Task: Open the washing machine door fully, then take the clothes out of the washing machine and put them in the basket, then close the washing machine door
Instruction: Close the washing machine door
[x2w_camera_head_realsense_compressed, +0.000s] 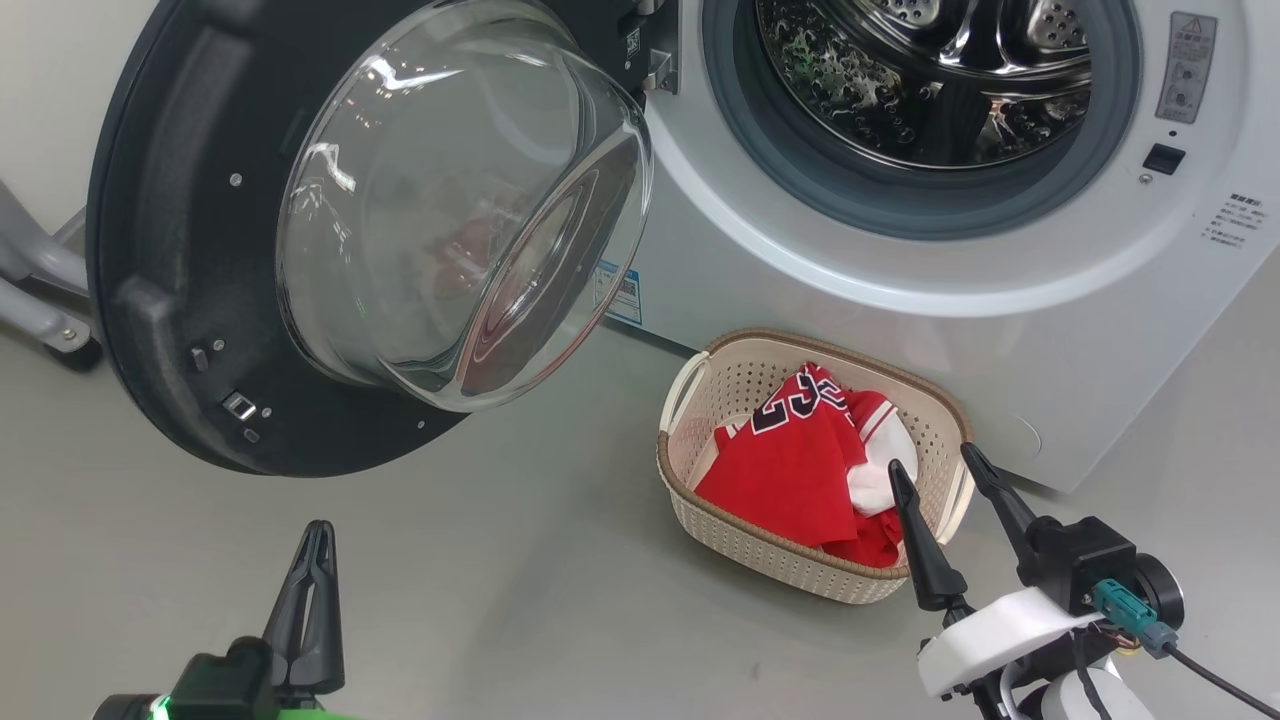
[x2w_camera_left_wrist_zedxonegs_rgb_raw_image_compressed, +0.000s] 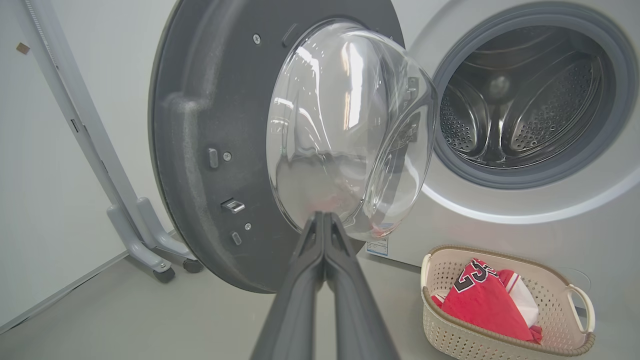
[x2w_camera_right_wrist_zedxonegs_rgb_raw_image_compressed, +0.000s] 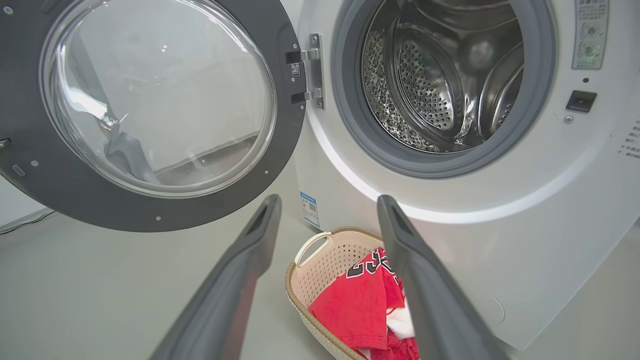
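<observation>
Left claw low in front, fingers pressed together, gripping nothing. Right claw spread wide, its fingers covering the basket near corner. Clothes lie in basket on floor, just before washing machine; numerals folded, partly unreadable. Basket long axis runs along machine front. Washing machine door stands open to left, glass bulging out; drum top cut off.
</observation>
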